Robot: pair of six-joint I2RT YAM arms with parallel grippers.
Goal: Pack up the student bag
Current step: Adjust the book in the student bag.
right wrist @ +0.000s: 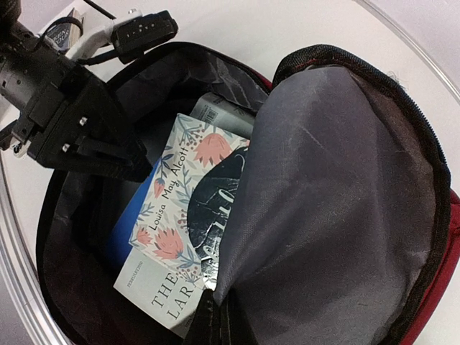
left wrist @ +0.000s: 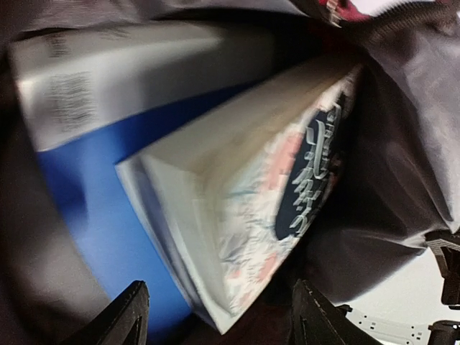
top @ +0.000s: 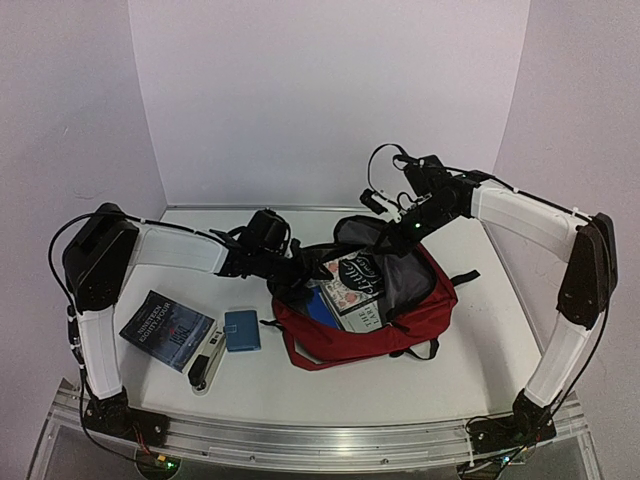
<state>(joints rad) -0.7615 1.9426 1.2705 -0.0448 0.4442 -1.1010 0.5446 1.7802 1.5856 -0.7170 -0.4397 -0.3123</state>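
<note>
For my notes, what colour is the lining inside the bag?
The lining of the bag is grey, clearest in the right wrist view.

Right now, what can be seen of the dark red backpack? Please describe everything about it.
The student bag is dark red fabric with black straps and grey lining. It lies on the white table, unzipped, its mouth facing up. At least two books sit inside. The right fingers pinch the grey flap and hold it up; the left fingers, spread apart, reach into the opening.
</note>
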